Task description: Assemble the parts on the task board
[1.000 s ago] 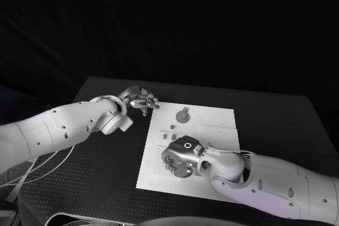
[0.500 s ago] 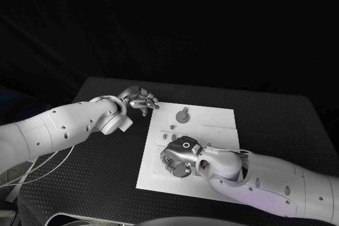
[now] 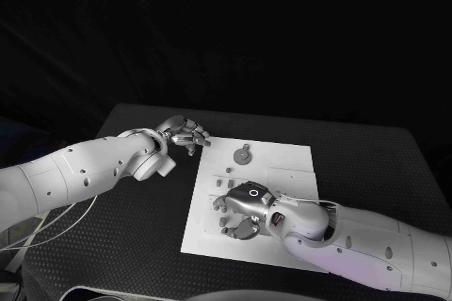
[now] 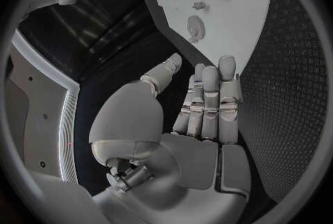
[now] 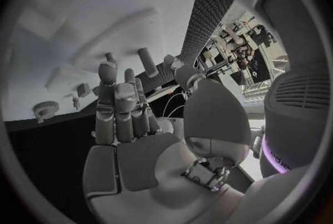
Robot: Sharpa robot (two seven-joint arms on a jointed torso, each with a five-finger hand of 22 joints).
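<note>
**Assembly barely begun**

Left hand (image 3: 185, 132) hovering off the task board (image 3: 287, 164) far-left corner, fingers straight, together, holding nothing. Round part (image 3: 243, 155) and small parts (image 3: 222, 181) lying loose on the board. Right hand (image 3: 242, 209) over the near side, fingers partly curled, empty.

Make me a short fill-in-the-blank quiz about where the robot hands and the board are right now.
1. The board lies on a table coloured ____.
2. The ____ robot hand is over the board.
3. The left robot hand is beside the board's far ____ corner.

Missing words: black; right; left
</note>
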